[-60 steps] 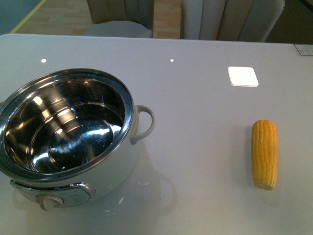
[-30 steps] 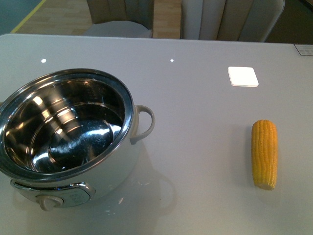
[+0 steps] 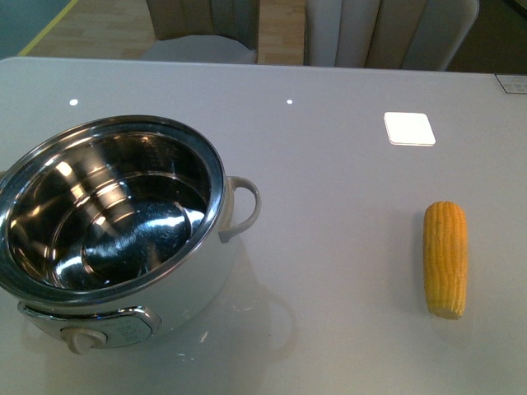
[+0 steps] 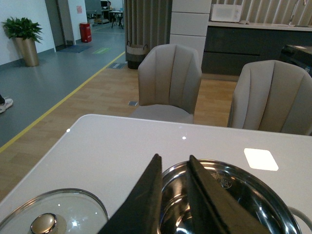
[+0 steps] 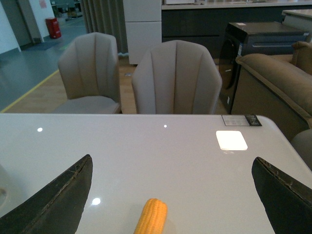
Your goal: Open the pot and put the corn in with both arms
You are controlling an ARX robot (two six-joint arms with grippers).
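Right gripper spread wide and empty, the corn lies on the table just ahead of it, in line with the gap between its fingers. From the front, the corn points away from the robot, well to the right of the pot and touching nothing. The pot stands open, its steel bowl empty, with a knob on its base facing the robot; marks beside the knob are too small to read. Left gripper, fingers only narrowly parted and holding nothing, hangs short of the pot's near rim. A glass lid lies flat on the table beside the pot. A label at the table's far corner is illegible. Two chairs stand behind.
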